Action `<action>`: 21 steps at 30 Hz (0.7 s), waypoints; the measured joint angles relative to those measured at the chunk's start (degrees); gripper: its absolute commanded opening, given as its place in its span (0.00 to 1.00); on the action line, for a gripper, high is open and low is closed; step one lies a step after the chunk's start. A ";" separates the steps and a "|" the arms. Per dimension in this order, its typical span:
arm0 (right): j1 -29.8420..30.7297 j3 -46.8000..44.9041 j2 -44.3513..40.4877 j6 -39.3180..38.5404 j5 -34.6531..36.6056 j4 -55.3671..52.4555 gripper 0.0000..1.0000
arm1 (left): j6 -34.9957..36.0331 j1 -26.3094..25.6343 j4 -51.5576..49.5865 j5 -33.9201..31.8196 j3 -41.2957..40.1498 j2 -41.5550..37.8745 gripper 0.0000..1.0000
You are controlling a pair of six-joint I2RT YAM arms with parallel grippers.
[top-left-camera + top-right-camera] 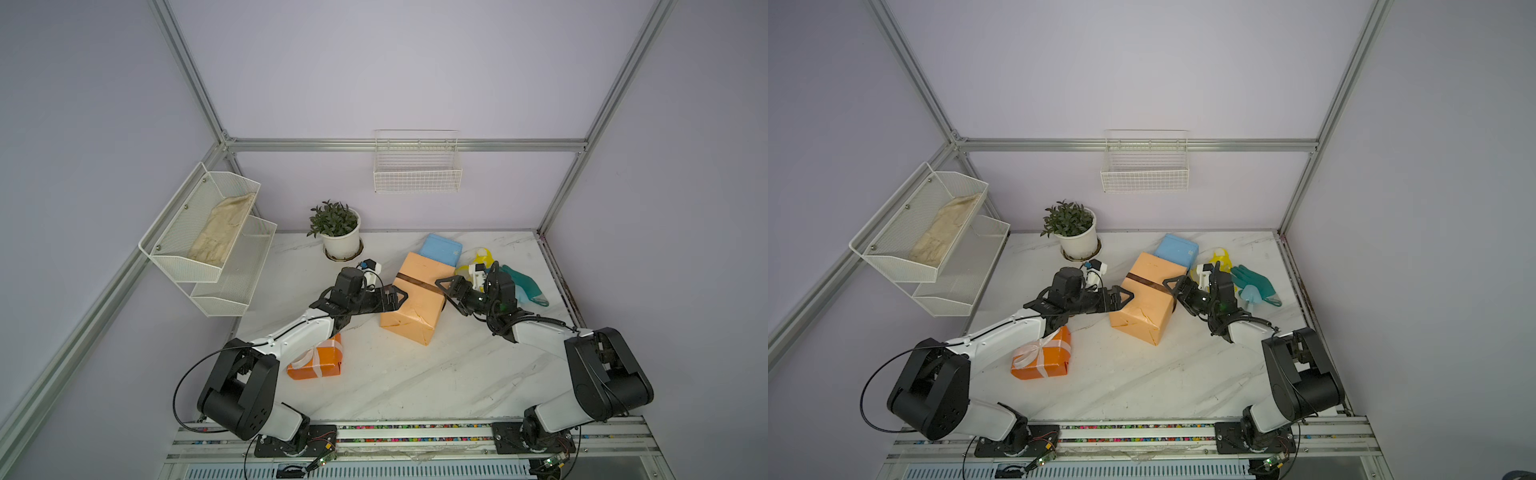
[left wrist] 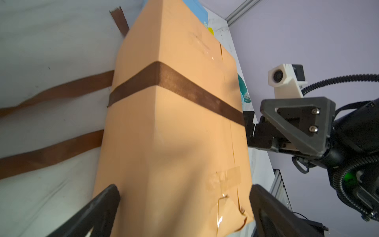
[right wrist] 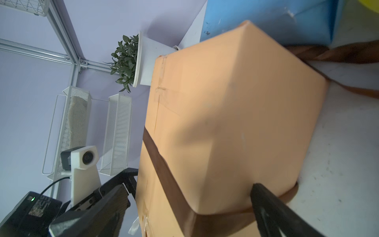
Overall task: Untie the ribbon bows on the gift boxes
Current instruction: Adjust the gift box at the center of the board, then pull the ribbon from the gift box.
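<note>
The large peach gift box (image 1: 415, 309) (image 1: 1144, 309) stands mid-table with a dark brown ribbon (image 1: 415, 283) (image 1: 1144, 281) banded round it. No bow shows, and its loose ends (image 2: 51, 90) lie on the table. My left gripper (image 1: 400, 299) (image 2: 184, 189) is open, its jaws straddling the box's near-left end. My right gripper (image 1: 444, 287) (image 3: 187, 189) is open astride the box's right edge, at the brown band (image 3: 162, 170). The orange gift box (image 1: 1054, 359) with a tied white bow (image 1: 1034, 349) lies under my left arm. The blue gift box (image 1: 441, 249) sits behind, beside loose yellow ribbon (image 1: 478, 257).
A teal glove (image 1: 524, 286) lies at the right, behind my right wrist. A white plant pot (image 1: 341, 241) stands at the back left. Mesh shelves (image 1: 208, 232) hang on the left wall and a wire basket (image 1: 417, 172) on the back wall.
</note>
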 measured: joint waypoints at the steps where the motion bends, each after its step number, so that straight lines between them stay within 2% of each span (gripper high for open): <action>1: 0.00 0.61 -0.59 -1.22 0.42 -2.49 0.96 | -0.52 -0.57 -0.04 0.00 -0.90 -0.39 1.00; 3: -0.02 2.51 -2.84 -5.27 2.40 -9.55 0.93 | -1.03 -1.03 -0.52 -0.70 -2.38 -1.36 1.00; 5: -0.02 5.18 -6.29 -10.36 5.49 -17.57 0.86 | -0.96 -0.96 -1.84 -2.38 -3.06 -2.60 1.00; 8: -0.04 11.19 -11.02 -18.05 9.92 -28.09 0.63 | 0.61 -0.59 -3.26 -6.27 -2.80 -3.96 1.00; 10: 0.04 16.81 -11.69 -23.19 11.43 -34.16 0.56 | 2.08 -0.09 -5.03 -8.39 -1.53 -3.56 1.00; 13: 1.79 25.38 -8.72 -29.64 13.68 -42.12 0.57 | 3.85 0.92 -6.08 -10.25 2.16 -0.46 1.00; 16: 6.64 32.79 -3.39 -35.58 17.20 -49.51 0.60 | 4.68 1.97 -6.43 -10.67 5.88 2.84 1.00; 21: 11.23 41.79 5.20 -43.39 17.09 -60.63 0.61 | 6.27 2.73 -6.49 -10.03 9.03 5.55 1.00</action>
